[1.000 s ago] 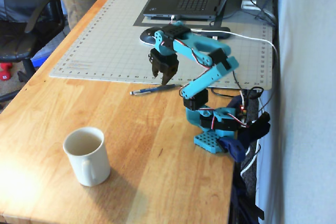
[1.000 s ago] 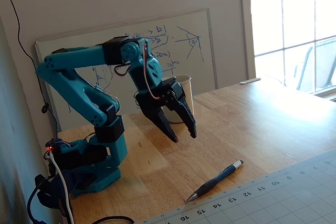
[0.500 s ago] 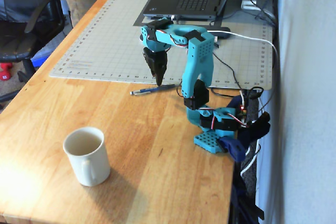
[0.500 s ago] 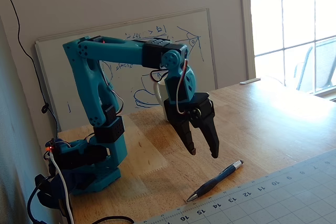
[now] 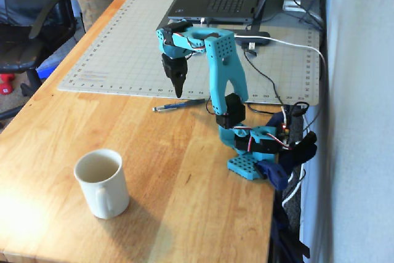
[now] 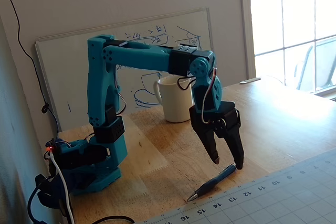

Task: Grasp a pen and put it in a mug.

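One pen [image 6: 212, 183] — just below gripper [image 6: 227, 162]

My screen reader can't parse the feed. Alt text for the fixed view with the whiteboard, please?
Open claw points down just above the pen, which lies on the wooden table near a cutting mat. The white mug stands behind the blue arm, before a whiteboard.

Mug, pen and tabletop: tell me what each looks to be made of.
The mug looks like glazed ceramic: cream-white, thick-walled, with a soft sheen. The pen seems dark plastic with a glossy barrel and a silvery, probably metal tip. The tabletop looks like varnished wood: honey-coloured, with visible grain and plank joints, and it reflects light.
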`<action>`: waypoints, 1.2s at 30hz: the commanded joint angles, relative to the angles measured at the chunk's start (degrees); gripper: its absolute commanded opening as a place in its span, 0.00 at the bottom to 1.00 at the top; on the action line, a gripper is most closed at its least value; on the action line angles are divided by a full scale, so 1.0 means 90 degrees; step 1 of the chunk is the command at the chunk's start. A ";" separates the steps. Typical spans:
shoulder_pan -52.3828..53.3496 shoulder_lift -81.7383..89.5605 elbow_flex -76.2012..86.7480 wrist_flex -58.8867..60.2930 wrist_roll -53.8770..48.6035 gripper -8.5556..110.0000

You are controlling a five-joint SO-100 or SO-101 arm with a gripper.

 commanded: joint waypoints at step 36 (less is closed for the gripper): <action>-0.0225 -0.0918 -0.0498 -0.0088 0.0059 0.11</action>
